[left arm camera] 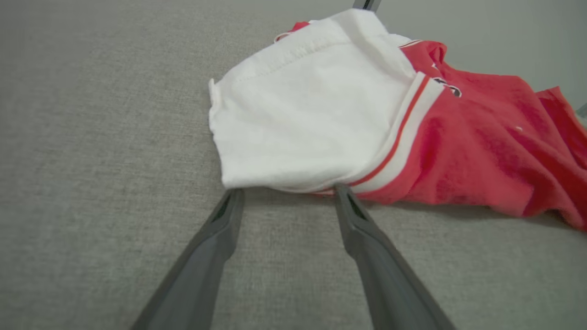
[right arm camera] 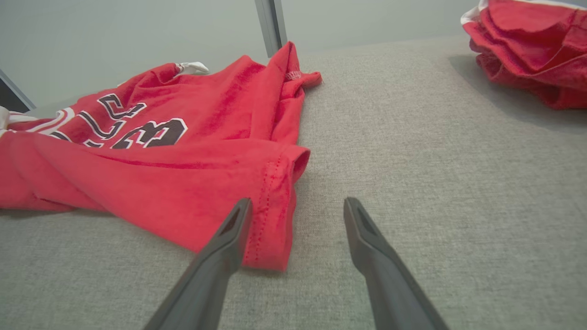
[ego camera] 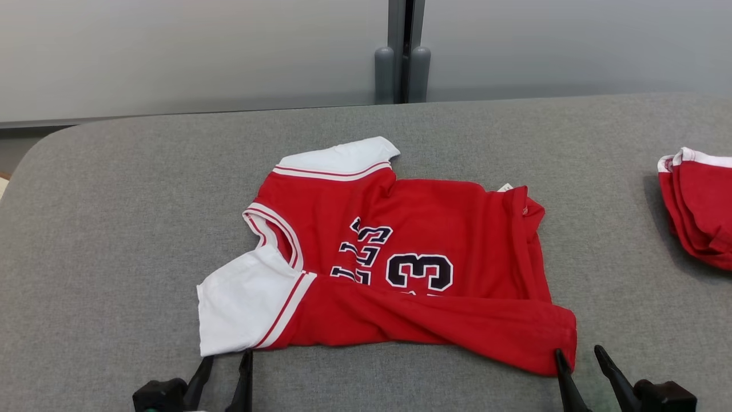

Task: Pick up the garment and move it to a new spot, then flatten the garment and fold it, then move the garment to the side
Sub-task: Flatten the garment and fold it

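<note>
The red jersey (ego camera: 457, 229) bore a dark, white-edged numeral 3 (ego camera: 420, 272) on its chest, with a neighbouring digit mostly covered by a fold. The dark lettering (ego camera: 369, 243) beside it was partly hidden and could not be read whole.

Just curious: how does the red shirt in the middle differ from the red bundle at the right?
The shirt lies spread out, near edge folded over; the bundle is heaped in layers. The shirt shows white sleeves and a number; the bundle only white trim. The open left gripper and right gripper sit at the shirt's near corners, not the bundle's. Both are red and white.
</note>
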### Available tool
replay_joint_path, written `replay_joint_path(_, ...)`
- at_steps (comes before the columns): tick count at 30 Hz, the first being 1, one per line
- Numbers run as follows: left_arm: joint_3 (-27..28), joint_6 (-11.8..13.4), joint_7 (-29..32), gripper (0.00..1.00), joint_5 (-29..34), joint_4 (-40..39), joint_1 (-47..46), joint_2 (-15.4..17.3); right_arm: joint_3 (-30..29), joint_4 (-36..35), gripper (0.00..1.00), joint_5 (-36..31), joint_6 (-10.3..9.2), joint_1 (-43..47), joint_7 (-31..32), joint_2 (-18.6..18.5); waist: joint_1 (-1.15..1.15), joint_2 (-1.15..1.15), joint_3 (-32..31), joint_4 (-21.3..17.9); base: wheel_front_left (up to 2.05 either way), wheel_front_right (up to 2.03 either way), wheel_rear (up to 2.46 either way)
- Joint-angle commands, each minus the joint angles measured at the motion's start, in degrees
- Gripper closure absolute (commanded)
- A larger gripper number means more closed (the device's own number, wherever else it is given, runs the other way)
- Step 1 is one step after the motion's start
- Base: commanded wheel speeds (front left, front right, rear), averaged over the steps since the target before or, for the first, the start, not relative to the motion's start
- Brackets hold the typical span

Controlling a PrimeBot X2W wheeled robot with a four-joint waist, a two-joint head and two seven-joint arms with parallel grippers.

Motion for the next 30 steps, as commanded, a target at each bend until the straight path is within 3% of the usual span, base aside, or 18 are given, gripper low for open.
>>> replay_joint_path(1, -0.04, -0.37, -0.42, 0.0, -0.41, 0.53, -1.46, 0.25, 0.37, 0.53, 0.0, 0.45, -0.1, -1.05, -0.41, -0.18, 0.0, 0.0, 0.83, -0.07, 0.0, 0.0, 0.0)
replay_joint_path(10, -1.2, -1.85, -2.67, 0.0, -2.42, 5.45, -7.46, 0.44, 4.01, 6.71, 0.0, 3.91, -0.1, -7.1, -1.25, -1.0, 0.0, 0.0, 4.03, 0.26, 0.0, 0.0, 0.0)
replay_joint_path(11, -1.48, -1.93, -2.81, 0.0, -2.7, 5.81, -7.86, 0.46, 4.49, 7.32, 0.1, 4.32, -0.1, -7.65, -1.22, -1.05, 0.0, 0.0, 4.23, 0.31, 0.0, 0.0, 0.0)
replay_joint_path(12, -1.77, -2.06, -2.86, 0.16, -2.77, 6.03, -8.21, 0.63, 5.09, 8.06, 0.5, 4.73, -0.1, -8.05, -1.2, -1.12, 0.0, 0.0, 4.41, 0.34, 0.0, 0.0, 0.0)
replay_joint_path(13, -1.99, -2.17, -2.91, 0.7, -2.85, 6.27, -8.5, 0.77, 5.44, 8.53, 0.8, 4.94, -0.1, -8.42, -1.2, -1.35, 0.0, 0.0, 4.55, 0.36, 0.0, 0.0, 0.0)
replay_joint_path(14, -2.1, -2.23, -3.06, 1.0, -3.04, 6.48, -8.7, 0.85, 5.63, 8.93, 1.0, 5.29, -0.1, -8.75, -1.29, -1.48, 0.0, 0.0, 4.65, 0.4, 0.0, 0.0, 0.0)
replay_joint_path(30, 1.15, -2.23, -3.16, 1.0, -1.56, -5.51, -0.21, 3.83, 0.8, 2.16, 1.0, 7.92, -0.12, -4.09, -1.17, -5.31, 0.0, 0.0, 2.09, 1.33, 0.0, 0.0, 0.0)
